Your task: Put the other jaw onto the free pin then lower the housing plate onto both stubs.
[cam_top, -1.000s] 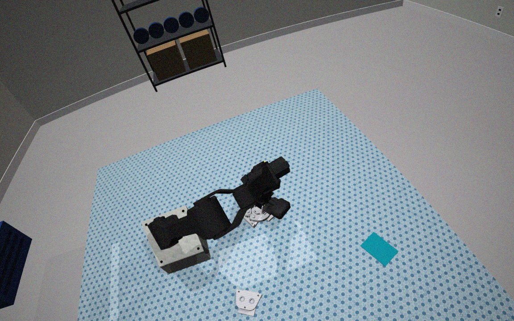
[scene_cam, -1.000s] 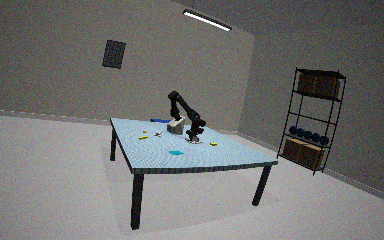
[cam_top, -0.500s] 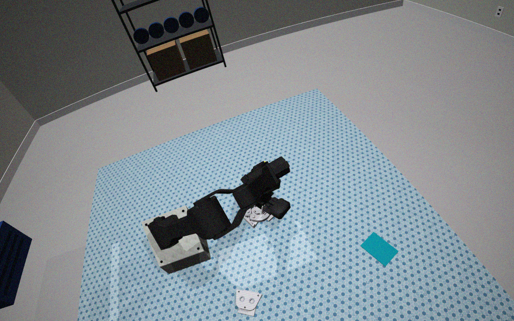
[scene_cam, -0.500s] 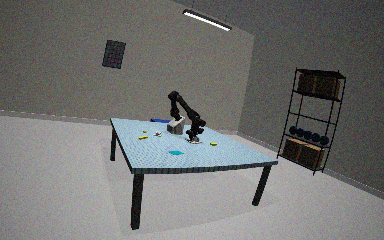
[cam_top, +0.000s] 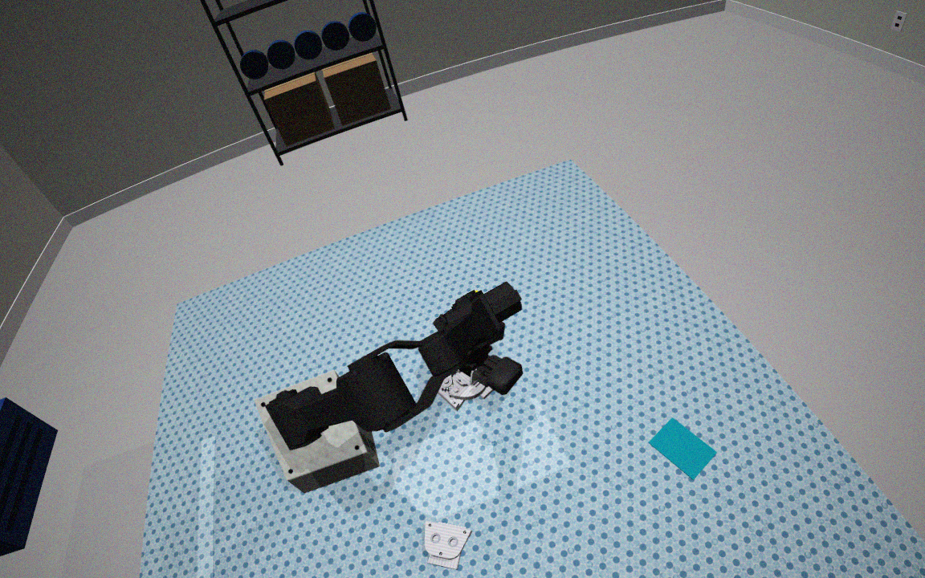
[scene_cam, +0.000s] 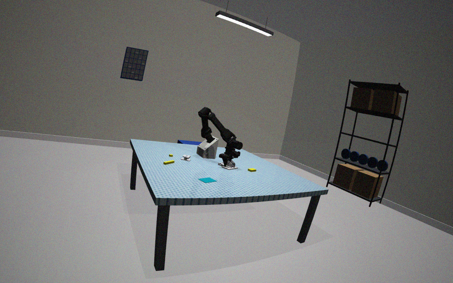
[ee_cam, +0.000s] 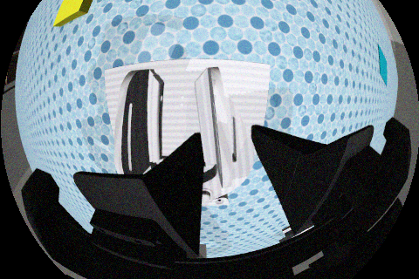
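The white ribbed base (ee_cam: 179,109) (scene_cam: 231,168) lies on the table, partly under the arm. Two white jaws stand over it in the wrist view: the left jaw (ee_cam: 154,113) with a dark inner band, and the right jaw (ee_cam: 209,105). My gripper (ee_cam: 226,135) (scene_cam: 225,165) is low over the base, its black fingers partly closed around the right jaw. The contact is not clearly visible. The pins, the gear teeth and the jaws' seating are mostly hidden. The white housing plate (cam_top: 444,550) (scene_cam: 186,156), with two round holes, lies apart from the base on the table.
A yellow block (ee_cam: 74,6) (scene_cam: 251,169) lies beyond the base. A teal square (cam_top: 682,448) (scene_cam: 207,180) lies on the table. A yellow bar (scene_cam: 168,162) and a small yellow block (scene_cam: 170,155) lie near the housing plate. The arm's pale pedestal (scene_cam: 207,151) stands behind.
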You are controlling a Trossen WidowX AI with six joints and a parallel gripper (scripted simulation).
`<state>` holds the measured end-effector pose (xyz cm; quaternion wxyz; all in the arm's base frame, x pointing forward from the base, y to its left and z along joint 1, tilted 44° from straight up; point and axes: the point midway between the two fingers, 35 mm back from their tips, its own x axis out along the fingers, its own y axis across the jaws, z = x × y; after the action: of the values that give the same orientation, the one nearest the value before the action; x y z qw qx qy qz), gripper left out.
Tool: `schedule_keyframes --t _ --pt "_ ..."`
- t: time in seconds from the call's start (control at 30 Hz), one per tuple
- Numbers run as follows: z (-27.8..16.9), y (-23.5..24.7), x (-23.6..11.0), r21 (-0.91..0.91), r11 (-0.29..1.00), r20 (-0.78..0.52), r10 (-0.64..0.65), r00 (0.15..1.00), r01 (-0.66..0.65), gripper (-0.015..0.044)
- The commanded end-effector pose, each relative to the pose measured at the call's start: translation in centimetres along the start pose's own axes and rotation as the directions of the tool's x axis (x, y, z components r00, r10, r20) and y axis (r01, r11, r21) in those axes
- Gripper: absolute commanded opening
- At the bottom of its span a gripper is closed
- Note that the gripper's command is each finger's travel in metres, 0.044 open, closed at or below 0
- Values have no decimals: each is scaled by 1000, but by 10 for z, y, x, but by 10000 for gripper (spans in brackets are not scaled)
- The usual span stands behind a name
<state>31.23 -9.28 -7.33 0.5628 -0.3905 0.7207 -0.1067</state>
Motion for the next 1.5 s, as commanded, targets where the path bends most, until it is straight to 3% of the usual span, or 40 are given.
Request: schedule_keyframes --t 0.0,0.63,0.77,1.2,1.33,1.47 --pt "0 0 0 -3 1000 -1 -4 1000 4 134" --pt "0 0 0 -3 1000 -1 -4 1000 4 134" --pt "0 0 0 0 1000 0 0 1000 0 224" --pt "0 0 0 0 1000 0 0 1000 0 224" --pt "1 0 -17 -1 1000 1 1 1000 -1 224" --pt "1 0 -56 -2 1000 0 -1 1000 1 224"
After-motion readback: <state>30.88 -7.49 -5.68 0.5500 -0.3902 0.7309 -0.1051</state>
